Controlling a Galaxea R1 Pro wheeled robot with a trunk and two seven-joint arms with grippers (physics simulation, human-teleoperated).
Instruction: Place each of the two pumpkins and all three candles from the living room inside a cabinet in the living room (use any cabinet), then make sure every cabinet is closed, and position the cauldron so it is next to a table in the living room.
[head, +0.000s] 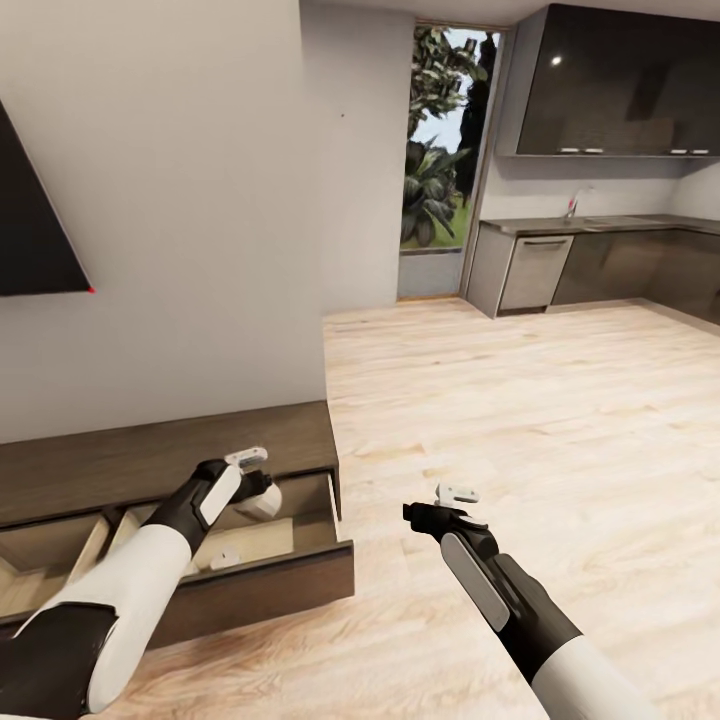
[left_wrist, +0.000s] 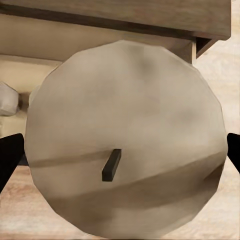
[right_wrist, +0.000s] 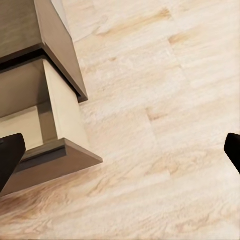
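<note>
A candle is gripped by the left gripper and held over the cabinet's open drawer, where another pale object, possibly a candle, is seen. The right gripper is held spread and empty above the floor. The candle is not yet released, and the drawer is left to be closed.

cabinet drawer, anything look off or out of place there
Nothing damaged or spilled. The cabinet drawer stands pulled open, and the left claw holds a candle above it, not yet set down. The right claw hangs open over bare floor.
</note>
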